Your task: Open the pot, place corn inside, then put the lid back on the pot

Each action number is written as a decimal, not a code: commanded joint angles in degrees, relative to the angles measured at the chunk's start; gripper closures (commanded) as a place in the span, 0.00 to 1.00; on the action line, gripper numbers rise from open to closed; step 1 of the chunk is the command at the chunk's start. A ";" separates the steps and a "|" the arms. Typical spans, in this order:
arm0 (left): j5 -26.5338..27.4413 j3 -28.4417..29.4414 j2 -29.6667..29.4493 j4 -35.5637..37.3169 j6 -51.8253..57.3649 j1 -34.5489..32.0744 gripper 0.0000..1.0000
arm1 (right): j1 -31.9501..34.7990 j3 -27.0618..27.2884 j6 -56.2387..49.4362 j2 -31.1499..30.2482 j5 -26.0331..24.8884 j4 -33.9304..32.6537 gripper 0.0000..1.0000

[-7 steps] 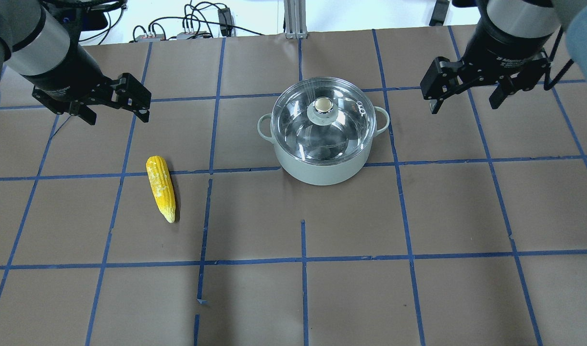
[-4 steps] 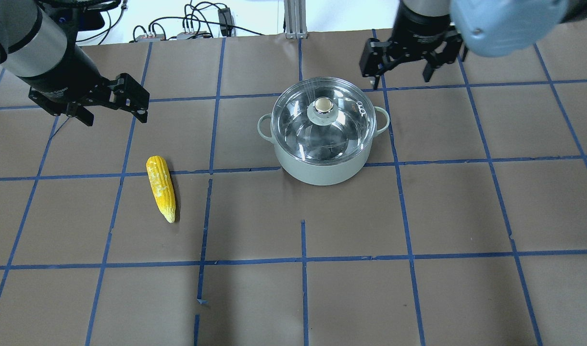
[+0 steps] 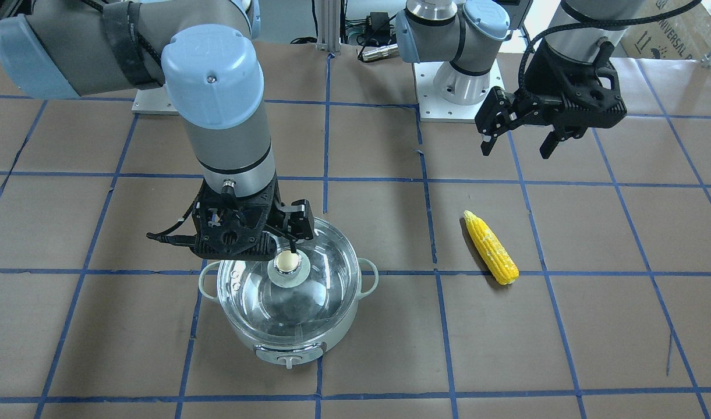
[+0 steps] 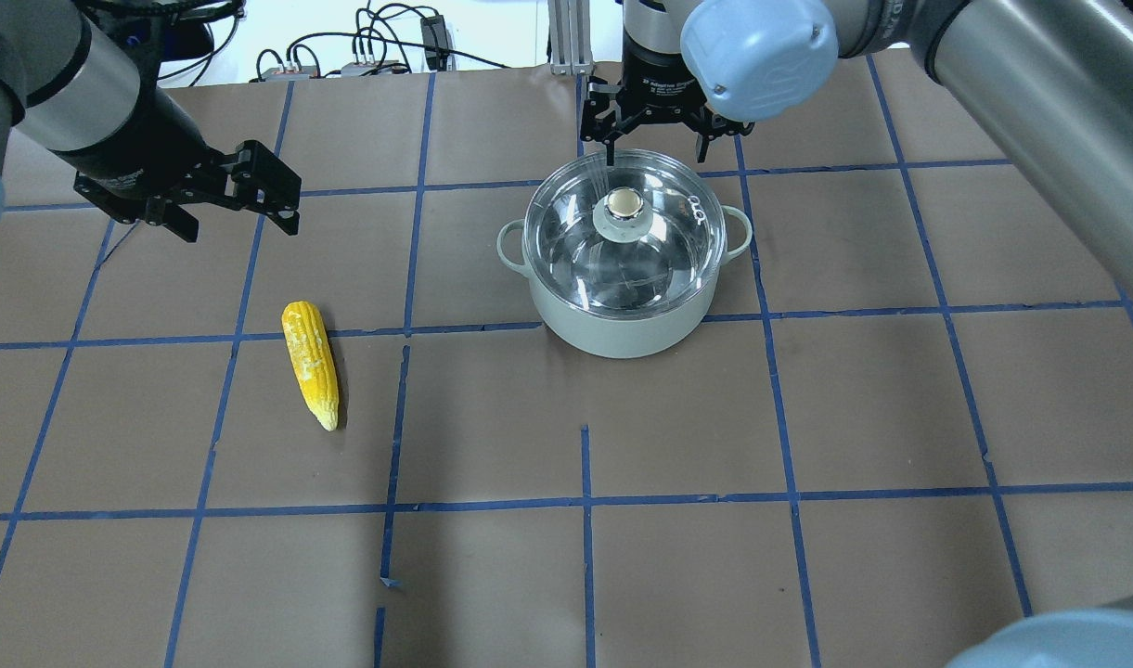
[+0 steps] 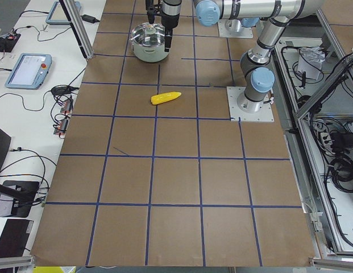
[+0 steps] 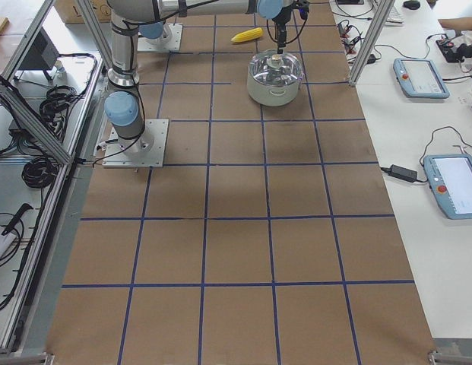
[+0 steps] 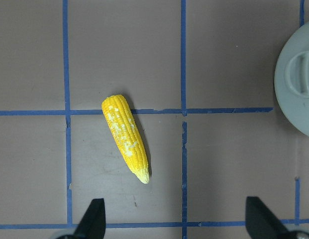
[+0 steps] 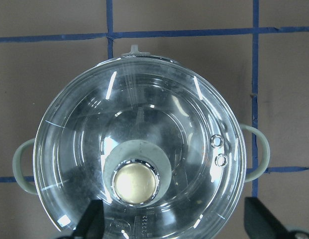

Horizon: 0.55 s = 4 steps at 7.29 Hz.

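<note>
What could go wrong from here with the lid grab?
1. In the right wrist view the knob sits off-centre between the fingers of the open right gripper, so closing may shove the lid sideways on the pot.
2. The corn looks shorter than the pot is wide, but it could still rest on the rim and stop the lid seating.

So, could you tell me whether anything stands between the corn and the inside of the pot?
Yes, the lid sits closed on the pot, covering its opening. Nothing else shows between the corn and the pot.
</note>
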 commanded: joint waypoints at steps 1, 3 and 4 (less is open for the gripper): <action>-0.23 0.53 0.27 0.41 -0.53 0.00 0.00 | 0.25 0.31 2.21 1.47 -0.02 -1.15 0.01; -0.40 0.53 -0.43 0.76 0.08 -0.26 0.00 | 1.12 0.57 2.38 3.93 -0.29 -2.20 0.01; -2.06 0.18 -0.96 3.20 -0.09 -0.26 0.00 | 1.91 1.53 2.21 4.46 -0.64 -3.34 0.01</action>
